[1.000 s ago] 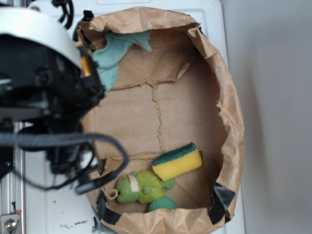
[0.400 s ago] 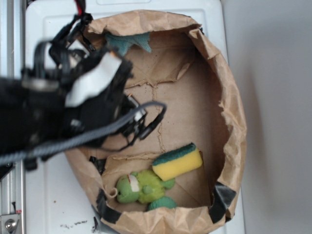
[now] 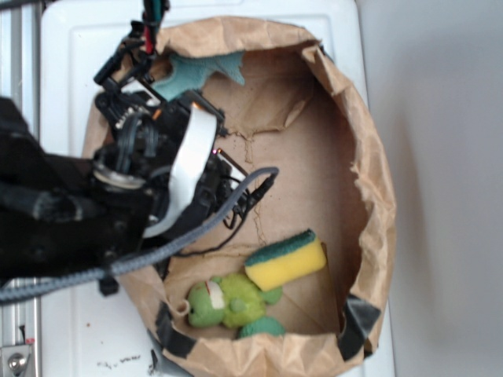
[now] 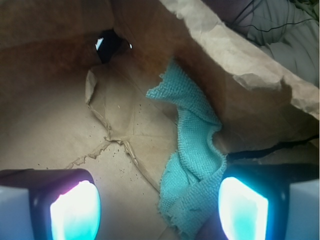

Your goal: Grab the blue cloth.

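- I'm seeing the blue cloth [image 4: 192,165] lying crumpled against the paper bag [image 4: 235,55] wall.
- I'm keeping the gripper [image 4: 160,210] spread wide, empty, its lower fold between the pads.
- It's looking soft, light; I'm judging that bunched fold best.

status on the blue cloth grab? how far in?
Done: the gripper is inside the paper bag, jaws open. In hand: lining up on the blue cloth, which lies against the bag wall; its lower end sits between the fingers, nearer the right one. Left: close on it and lift. The sponge and green plush toy sit untouched.
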